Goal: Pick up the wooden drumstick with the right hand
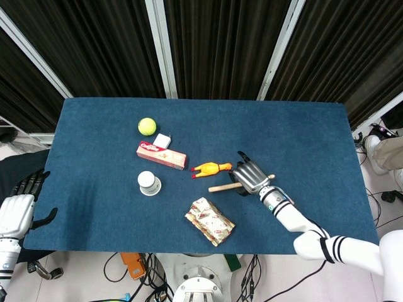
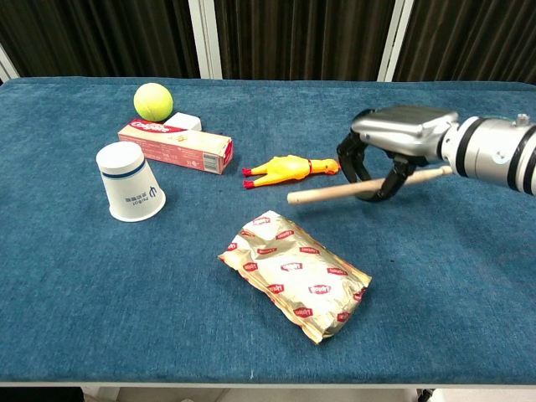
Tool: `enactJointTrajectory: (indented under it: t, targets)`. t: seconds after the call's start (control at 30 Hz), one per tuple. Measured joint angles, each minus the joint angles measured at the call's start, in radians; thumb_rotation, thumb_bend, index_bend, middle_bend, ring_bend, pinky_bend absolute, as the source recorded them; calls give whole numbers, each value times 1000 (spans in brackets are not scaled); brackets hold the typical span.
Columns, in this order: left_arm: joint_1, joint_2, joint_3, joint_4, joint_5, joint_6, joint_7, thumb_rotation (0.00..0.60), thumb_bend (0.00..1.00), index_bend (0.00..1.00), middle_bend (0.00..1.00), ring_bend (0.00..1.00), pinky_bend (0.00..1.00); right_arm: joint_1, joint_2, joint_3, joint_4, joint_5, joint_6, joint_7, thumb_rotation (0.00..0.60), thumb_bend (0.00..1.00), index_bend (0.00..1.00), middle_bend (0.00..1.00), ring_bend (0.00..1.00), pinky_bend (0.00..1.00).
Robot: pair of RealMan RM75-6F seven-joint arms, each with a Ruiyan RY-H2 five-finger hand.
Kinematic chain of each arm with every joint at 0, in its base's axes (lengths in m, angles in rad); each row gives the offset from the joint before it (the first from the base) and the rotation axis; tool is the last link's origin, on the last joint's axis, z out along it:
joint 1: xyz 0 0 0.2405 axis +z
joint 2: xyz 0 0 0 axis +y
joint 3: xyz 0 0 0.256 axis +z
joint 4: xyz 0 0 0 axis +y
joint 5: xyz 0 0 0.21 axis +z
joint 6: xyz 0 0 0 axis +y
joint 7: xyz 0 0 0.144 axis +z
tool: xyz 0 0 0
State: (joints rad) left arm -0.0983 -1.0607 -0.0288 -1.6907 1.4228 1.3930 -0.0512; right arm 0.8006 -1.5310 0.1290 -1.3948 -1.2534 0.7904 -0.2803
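This was a robot lab or test cell. Black curtains (image 1: 214, 44) on pale rails (image 1: 160, 47) closed off the 12 o'clock side, and the bench (image 1: 94, 189) wore blue felt. Loose cables (image 1: 123, 267) and an orange device (image 1: 133, 263) lay on the pale floor at 6 o'clock. Unrelated props sat scattered: ball (image 1: 147, 126), cup (image 1: 149, 183), rubber chicken (image 1: 211, 168).
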Motion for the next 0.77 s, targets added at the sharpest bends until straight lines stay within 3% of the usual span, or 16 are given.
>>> enactJointTrajectory:
  t: [0.5, 0.77]
  targets:
    - [1, 1, 0, -4, 0, 1, 1, 600, 281, 0, 0, 0, 96, 114, 30, 195, -100, 133, 49, -52, 600, 676, 778, 637, 388, 0]
    - [3, 0, -3, -4, 0, 7, -7, 600, 282, 0, 0, 0, 96, 145, 65, 216, -163, 205, 68, -108, 600, 676, 785, 637, 389, 0]
